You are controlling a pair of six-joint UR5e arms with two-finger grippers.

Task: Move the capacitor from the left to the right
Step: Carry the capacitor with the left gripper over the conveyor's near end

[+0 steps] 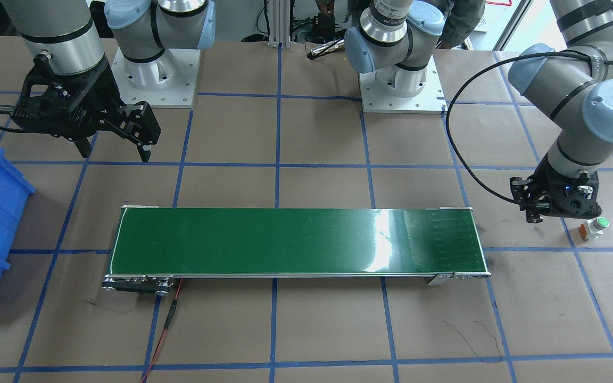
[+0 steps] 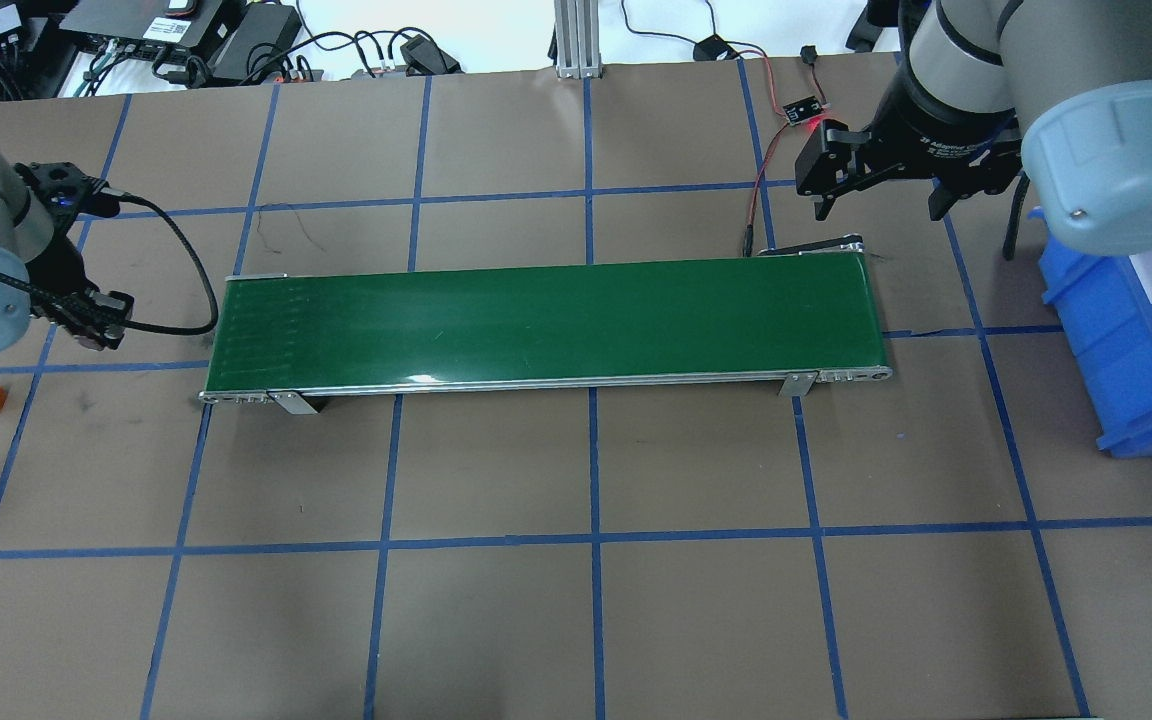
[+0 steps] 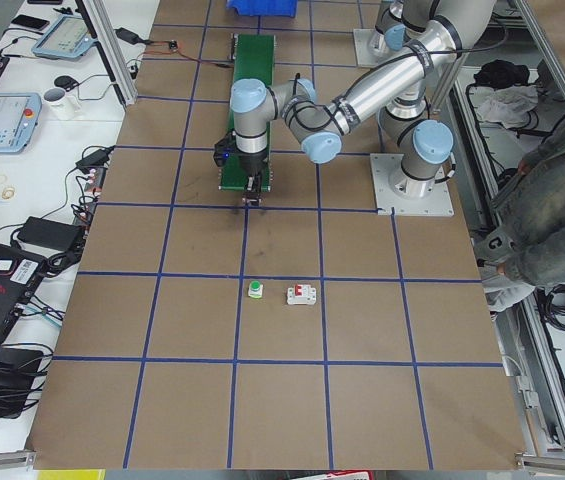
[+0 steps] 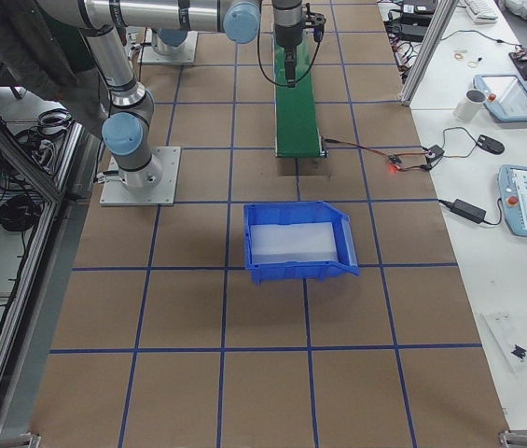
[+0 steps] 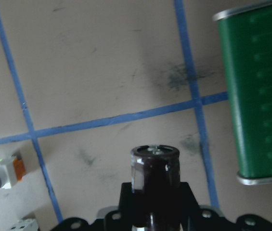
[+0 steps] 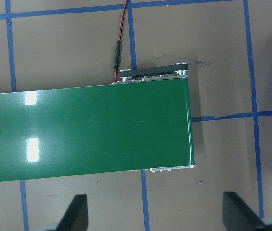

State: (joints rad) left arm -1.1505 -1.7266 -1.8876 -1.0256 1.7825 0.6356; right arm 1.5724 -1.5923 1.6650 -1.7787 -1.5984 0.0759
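Observation:
The capacitor (image 5: 155,166), a dark glossy stubby cylinder, is held between the fingers of my left gripper (image 1: 536,215) in the left wrist view. The gripper is shut on it and hangs above the brown table, just off the left end of the green conveyor belt (image 2: 546,320). In the overhead view the left gripper (image 2: 88,328) sits beside the belt's left end. My right gripper (image 2: 881,205) is open and empty, above the table behind the belt's right end. Its two fingers (image 6: 80,211) show spread wide in the right wrist view.
A white push-button with a green cap (image 1: 595,227) and a white breaker with red marks (image 3: 302,295) lie on the table near the left gripper. A blue bin (image 2: 1126,340) stands beyond the belt's right end. A red wire (image 6: 121,29) leads to the belt's motor.

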